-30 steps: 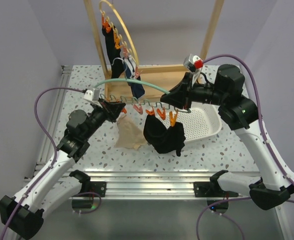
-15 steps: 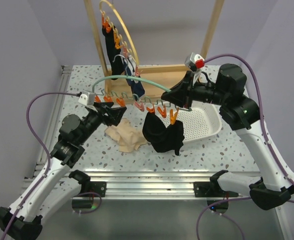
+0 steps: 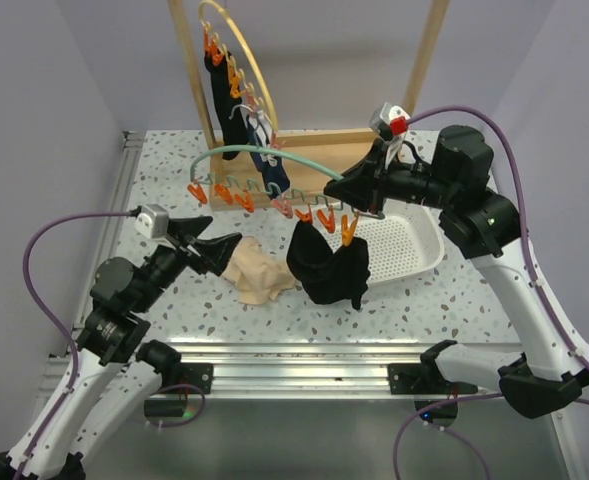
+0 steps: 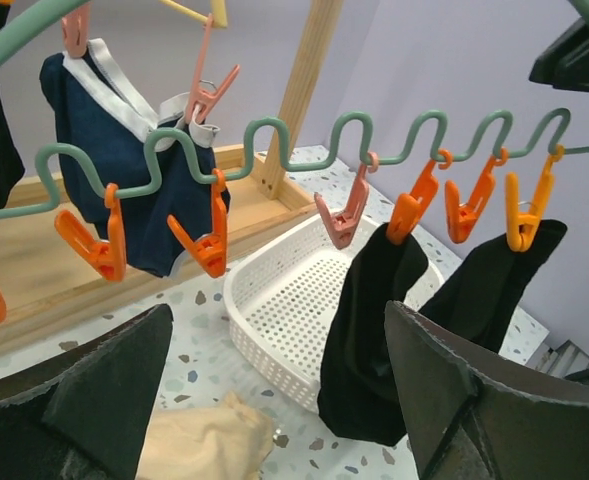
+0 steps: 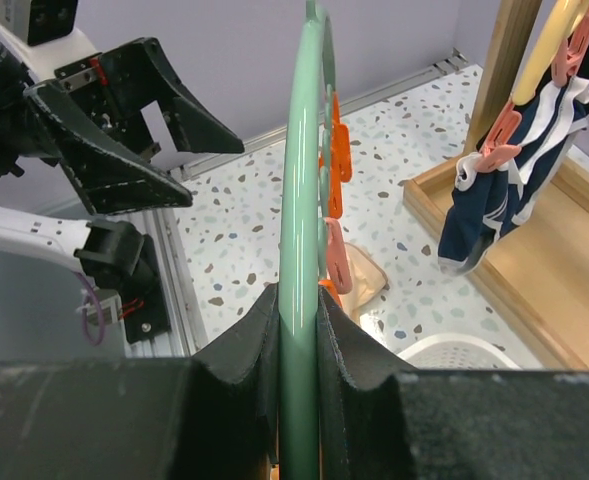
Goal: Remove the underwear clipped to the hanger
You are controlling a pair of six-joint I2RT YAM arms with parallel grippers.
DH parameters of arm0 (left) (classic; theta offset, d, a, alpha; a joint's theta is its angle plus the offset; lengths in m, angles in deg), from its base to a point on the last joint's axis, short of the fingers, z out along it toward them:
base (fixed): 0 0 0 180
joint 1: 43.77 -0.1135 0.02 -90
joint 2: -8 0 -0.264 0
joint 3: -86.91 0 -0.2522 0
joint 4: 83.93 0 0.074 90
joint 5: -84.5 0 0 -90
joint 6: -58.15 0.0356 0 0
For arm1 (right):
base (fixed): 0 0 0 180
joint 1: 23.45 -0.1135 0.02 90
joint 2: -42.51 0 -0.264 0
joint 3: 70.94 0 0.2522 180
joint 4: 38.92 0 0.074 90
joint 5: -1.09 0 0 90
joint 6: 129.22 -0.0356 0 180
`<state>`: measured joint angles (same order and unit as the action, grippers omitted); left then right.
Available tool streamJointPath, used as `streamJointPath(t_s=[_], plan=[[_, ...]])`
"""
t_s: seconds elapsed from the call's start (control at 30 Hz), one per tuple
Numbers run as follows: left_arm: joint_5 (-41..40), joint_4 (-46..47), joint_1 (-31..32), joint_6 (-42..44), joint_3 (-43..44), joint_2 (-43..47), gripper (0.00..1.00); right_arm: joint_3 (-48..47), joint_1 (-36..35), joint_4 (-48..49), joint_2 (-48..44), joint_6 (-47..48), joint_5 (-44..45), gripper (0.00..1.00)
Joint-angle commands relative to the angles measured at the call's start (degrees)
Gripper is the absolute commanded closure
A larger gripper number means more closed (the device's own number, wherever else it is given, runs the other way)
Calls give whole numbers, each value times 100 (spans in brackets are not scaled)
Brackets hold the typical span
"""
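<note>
The underwear is only partly freed: a beige piece [image 3: 259, 272] lies on the table [image 3: 164, 195], a black pair [image 3: 326, 265] hangs pegged to the green hanger [image 3: 236, 152] clamped in the right gripper [image 3: 342, 190], a navy piece [image 3: 271, 172] hangs clipped behind, and the left gripper [image 3: 224, 250] gapes empty nearby.

Speckled table [image 3: 162, 172] with beige underwear [image 3: 257, 274], white basket [image 3: 426, 252], wooden rack base [image 3: 336, 147].

No legible text, label, brand, number or sign in any view. Nothing readable on the mint-green wavy plastic hanger [image 5: 299, 200] or the white perforated plastic basket [image 3: 414, 245].
</note>
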<state>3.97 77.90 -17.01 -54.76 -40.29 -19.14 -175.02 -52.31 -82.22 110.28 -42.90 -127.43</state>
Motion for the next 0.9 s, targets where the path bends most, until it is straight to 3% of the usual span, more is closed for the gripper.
streamJointPath(t_s=[0.0,0.4,0.53,0.63,0.87], plan=[[336,-26,-13,68,-291,156,8,-354,-5,423,-9,-10,-59,100],[195,106,22,-995,-1706,-213,7,-1400,-14,-464,-141,763,1118,100],[-199,255,337,-1241,-1918,-503,6,-1664,-5,-710,-167,895,1251,100],[-928,309,741,-1478,-1936,-1011,5,-1725,-14,-790,-272,983,1260,100],[-3395,133,1735,-2469,-1357,-3188,3,-1278,-14,-799,-685,983,1110,100]])
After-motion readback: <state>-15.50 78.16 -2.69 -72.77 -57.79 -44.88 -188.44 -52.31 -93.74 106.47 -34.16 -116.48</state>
